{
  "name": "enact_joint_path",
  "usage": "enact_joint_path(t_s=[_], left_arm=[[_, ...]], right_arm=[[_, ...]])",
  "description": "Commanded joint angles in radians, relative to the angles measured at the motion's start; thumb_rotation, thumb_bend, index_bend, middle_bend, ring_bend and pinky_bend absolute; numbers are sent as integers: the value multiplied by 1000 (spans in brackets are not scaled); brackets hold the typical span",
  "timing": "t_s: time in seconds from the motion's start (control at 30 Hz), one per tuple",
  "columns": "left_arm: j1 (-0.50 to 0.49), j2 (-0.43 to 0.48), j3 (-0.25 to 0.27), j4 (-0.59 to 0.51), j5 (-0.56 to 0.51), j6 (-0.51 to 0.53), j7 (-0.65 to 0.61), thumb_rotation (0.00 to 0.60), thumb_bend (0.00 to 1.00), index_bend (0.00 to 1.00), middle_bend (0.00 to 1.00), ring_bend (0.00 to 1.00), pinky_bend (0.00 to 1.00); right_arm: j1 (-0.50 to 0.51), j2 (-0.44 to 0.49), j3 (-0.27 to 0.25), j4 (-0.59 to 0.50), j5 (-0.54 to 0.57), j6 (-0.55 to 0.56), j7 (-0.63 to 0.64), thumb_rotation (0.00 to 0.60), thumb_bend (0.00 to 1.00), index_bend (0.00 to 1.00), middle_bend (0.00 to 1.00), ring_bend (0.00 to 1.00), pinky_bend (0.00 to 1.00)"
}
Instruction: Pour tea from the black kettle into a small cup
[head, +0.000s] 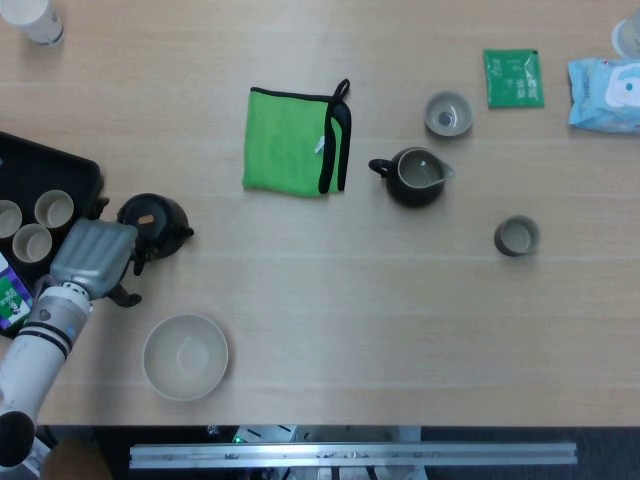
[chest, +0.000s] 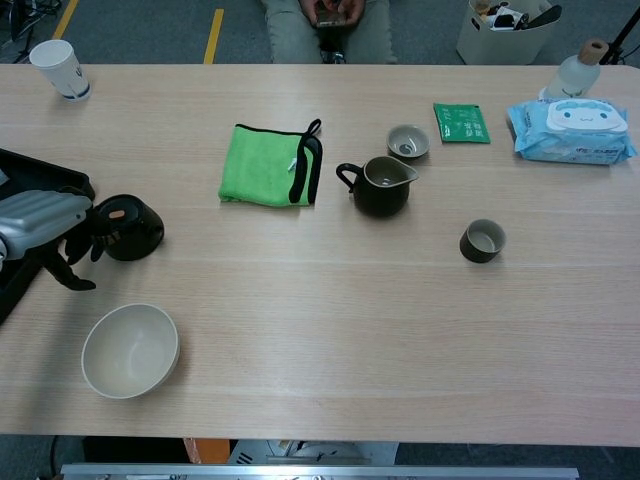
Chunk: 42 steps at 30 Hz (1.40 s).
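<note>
While the left hand (chest: 45, 222) grips the black kettle (chest: 128, 229) at left, pouring into the small cup (chest: 483, 240) remains undone.

The wooden bench (chest: 330, 320) has many things lying on it. A green cloth (chest: 268, 164) sits near the middle, with a dark pitcher (chest: 380, 186) beside it. A small dark cup (chest: 483, 240) stands to the right. A pale bowl (chest: 130, 350) is near the front. A black tray (head: 45, 185) lies at the left edge. A green packet (chest: 461, 122) and a blue wipes pack (chest: 572, 132) sit far back.
</note>
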Motion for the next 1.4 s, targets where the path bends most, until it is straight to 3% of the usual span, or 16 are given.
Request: enact_joint_path(t_s=[0.03, 0.13, 0.2, 0.33, 0.4, 0.7, 0.83, 1.2, 1.3, 1.4], left_arm=[[0, 4, -6, 5, 12, -2, -21, 600, 130, 640, 762, 587, 31], [4, 2, -13, 11, 26, 1, -47, 599, 130, 676, 800, 617, 31], [6, -1, -19, 18, 31, 1, -67, 559, 130, 700, 822, 637, 31], [15, -16, -38, 32, 45, 7, -122, 384, 130, 763, 862, 679, 31], [20, -24, -43, 42, 54, 10, -142, 351, 130, 799, 886, 702, 31], [46, -67, -69, 87, 86, 60, -195, 326, 130, 892, 971, 786, 31], [59, -69, -77, 91, 103, 84, -213, 241, 130, 925, 999, 825, 31], [96, -61, -99, 78, 120, 183, -182, 91, 129, 1000, 1000, 916, 36], [103, -66, -107, 80, 120, 208, -165, 77, 130, 1000, 1000, 923, 40], [110, -74, -112, 84, 122, 232, -146, 114, 130, 1000, 1000, 934, 65]], right_arm=[[0, 0, 1, 0, 1, 0, -1, 600, 94, 365, 378, 279, 370], [1, -1, 2, 0, 3, -2, -1, 600, 94, 365, 378, 279, 370], [1, -2, 2, 1, 3, -3, -1, 600, 94, 365, 378, 279, 370], [3, -2, 4, 3, 6, -6, -1, 600, 94, 365, 378, 279, 370], [3, -3, 5, 4, 7, -8, -1, 600, 94, 365, 378, 279, 370], [10, -8, 8, 13, 15, -21, 3, 600, 94, 365, 378, 279, 370], [12, -9, 9, 12, 13, -22, 1, 600, 94, 365, 378, 279, 370], [13, -7, 8, -1, 3, -16, -6, 600, 94, 365, 378, 279, 370], [13, -6, 7, -3, 2, -14, -7, 600, 94, 365, 378, 279, 370], [13, -6, 7, -4, 1, -13, -8, 600, 94, 365, 378, 279, 370]])
